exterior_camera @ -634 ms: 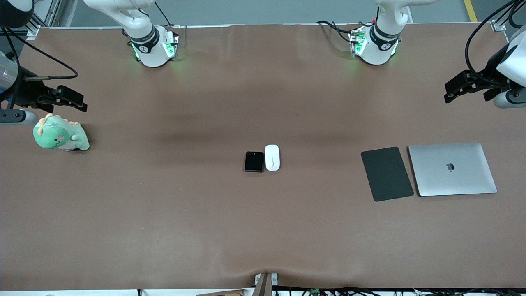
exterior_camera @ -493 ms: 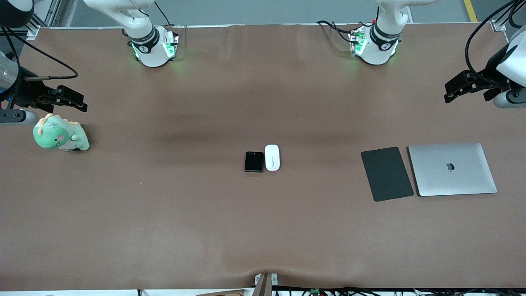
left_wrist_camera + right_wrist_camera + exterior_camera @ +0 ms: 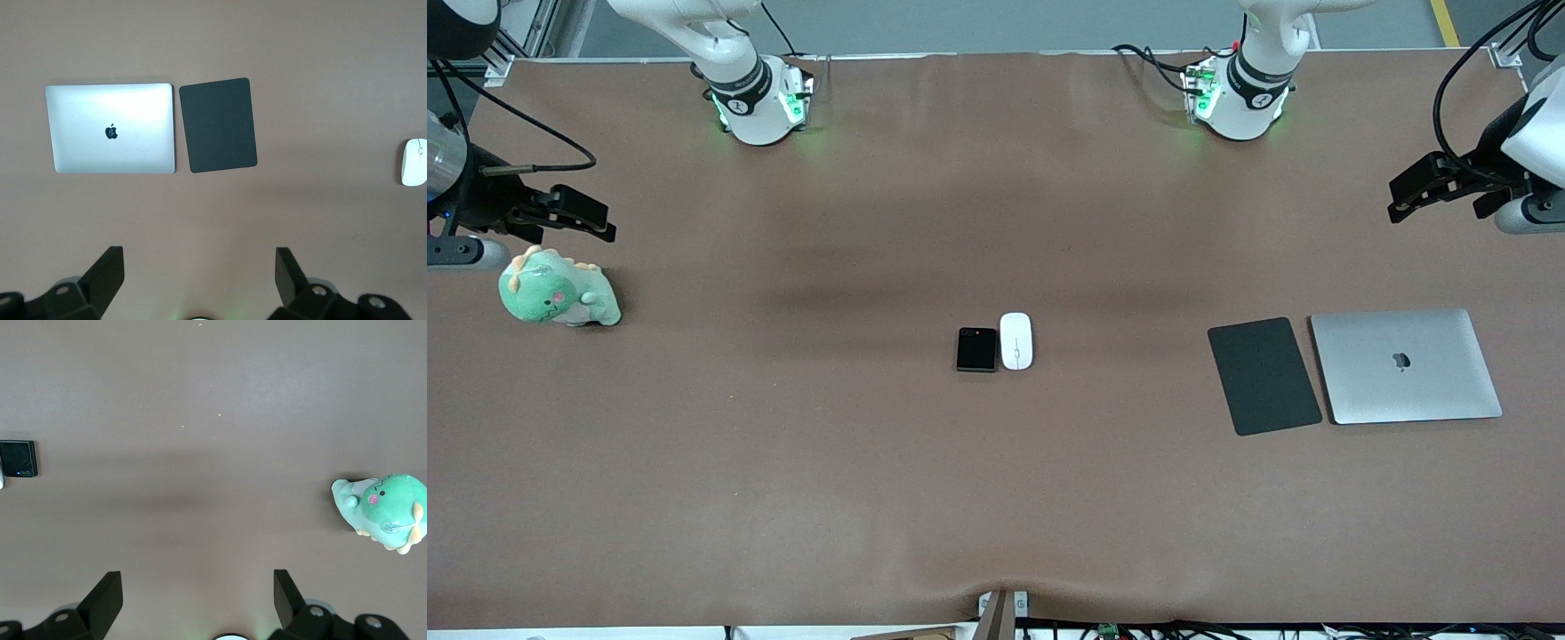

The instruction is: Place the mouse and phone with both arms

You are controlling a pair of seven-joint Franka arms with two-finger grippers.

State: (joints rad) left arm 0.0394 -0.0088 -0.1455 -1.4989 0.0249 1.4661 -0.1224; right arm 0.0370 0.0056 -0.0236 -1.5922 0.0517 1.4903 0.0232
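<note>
The white mouse point(image 3: 1016, 340) and the small black phone point(image 3: 976, 348) lie side by side at the table's middle, the mouse toward the left arm's end. The mouse also shows in the left wrist view point(image 3: 413, 162), the phone in the right wrist view point(image 3: 18, 458). My left gripper point(image 3: 1405, 197) is open and empty, held high over the left arm's end of the table. My right gripper point(image 3: 596, 224) is open and empty, held high over the right arm's end, above the green plush toy. Both arms wait.
A dark grey mat point(image 3: 1264, 375) and a closed silver laptop point(image 3: 1405, 365) lie side by side toward the left arm's end. A green plush dinosaur point(image 3: 557, 290) sits toward the right arm's end. Brown table point(image 3: 783, 462).
</note>
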